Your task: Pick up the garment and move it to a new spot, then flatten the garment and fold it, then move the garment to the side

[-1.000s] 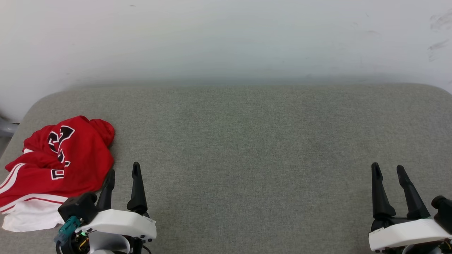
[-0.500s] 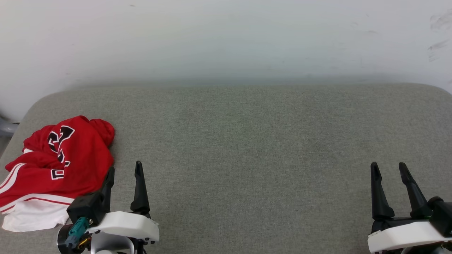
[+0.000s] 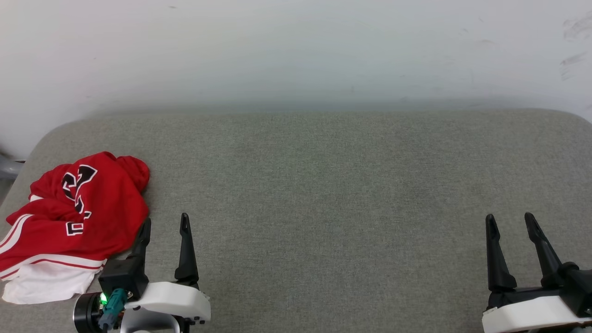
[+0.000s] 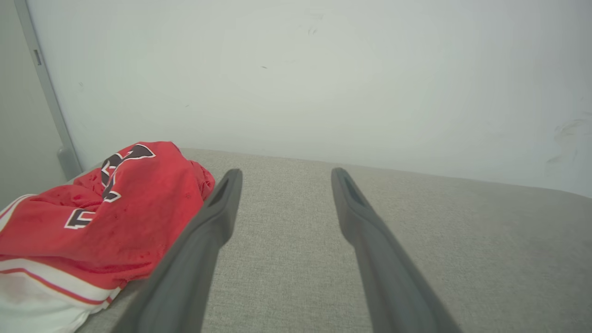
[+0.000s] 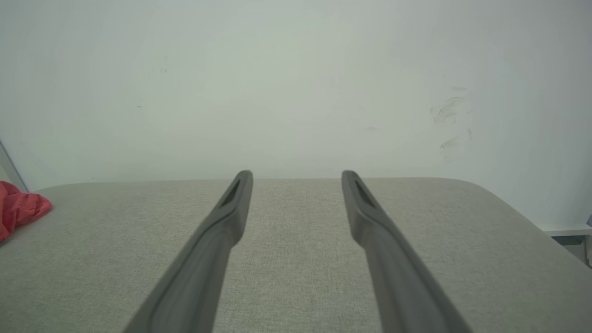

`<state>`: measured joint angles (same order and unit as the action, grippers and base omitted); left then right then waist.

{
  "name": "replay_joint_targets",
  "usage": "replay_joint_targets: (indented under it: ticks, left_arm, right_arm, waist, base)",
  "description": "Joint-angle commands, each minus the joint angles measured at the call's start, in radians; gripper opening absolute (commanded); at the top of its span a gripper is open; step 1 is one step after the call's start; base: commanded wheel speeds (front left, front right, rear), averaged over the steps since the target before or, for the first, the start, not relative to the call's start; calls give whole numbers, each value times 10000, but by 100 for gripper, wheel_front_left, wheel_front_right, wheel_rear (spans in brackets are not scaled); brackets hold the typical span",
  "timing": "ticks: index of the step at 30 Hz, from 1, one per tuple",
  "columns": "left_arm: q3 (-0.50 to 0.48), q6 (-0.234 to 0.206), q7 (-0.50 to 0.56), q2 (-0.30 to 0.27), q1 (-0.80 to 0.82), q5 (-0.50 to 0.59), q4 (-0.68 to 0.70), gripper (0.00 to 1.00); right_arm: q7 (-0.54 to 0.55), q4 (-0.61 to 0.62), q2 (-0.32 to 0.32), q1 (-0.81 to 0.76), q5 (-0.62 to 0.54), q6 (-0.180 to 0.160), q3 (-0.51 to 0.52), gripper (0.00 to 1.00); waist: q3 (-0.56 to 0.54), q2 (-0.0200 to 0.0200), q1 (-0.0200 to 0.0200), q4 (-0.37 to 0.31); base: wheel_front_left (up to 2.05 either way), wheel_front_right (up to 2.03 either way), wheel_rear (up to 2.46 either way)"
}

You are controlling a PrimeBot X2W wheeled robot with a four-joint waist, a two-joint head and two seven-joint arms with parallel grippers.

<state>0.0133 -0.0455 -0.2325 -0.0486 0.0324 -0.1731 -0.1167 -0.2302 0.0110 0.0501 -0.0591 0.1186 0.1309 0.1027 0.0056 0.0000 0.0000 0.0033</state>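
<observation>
Left fingers (image 3: 187,252) shifted right; garment (image 3: 69,217) cropped.

A grey fabric-covered bench (image 3: 323,185) with rounded corners runs along a white wall (image 3: 296,46). The crumpled red garment (image 3: 101,208) lies directly on it at the left end, a little out from the wall, with its white sleeve and striped trim on the side away from the wall.

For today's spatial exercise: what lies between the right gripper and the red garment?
In the head view, bare grey padded surface, then the left gripper beside the garment.
</observation>
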Motion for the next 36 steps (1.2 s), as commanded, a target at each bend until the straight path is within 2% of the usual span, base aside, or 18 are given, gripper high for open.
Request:
replay_joint_targets:
  ticks: [1, 13, 17, 27, 36]
  left_arm:
    - [11, -61, -66, -24, -56, 151, 27, 100]
    - [55, -75, -284, -27, -83, 826, -111, 100]
    - [15, -42, -356, -27, -91, 814, -140, 100]
    - [-98, 196, -334, -27, -110, 196, -337, 100]
    - [-147, 292, -334, -25, -44, 186, -457, 100]
  right_arm:
    - [-103, 99, 3, -18, -186, -3, 3, 100]
    - [-302, 166, 0, -171, -636, -5, 24, 100]
    - [-368, 142, 0, -194, -701, -5, 13, 100]
    - [-355, -60, 0, -198, 76, -5, -36, 100]
    - [-355, -155, -2, -231, 220, -5, -68, 100]
  waist:
    - [1, 0, 0, 1]
    - [9, 0, 0, 10]
    - [11, 0, 0, 19]
    - [14, 0, 0, 19]
    - [10, 0, 0, 39]
  base:
    - [0, 0, 0]
    - [0, 0, 0]
    - [0, 0, 0]
    - [0, 0, 0]
    - [0, 0, 0]
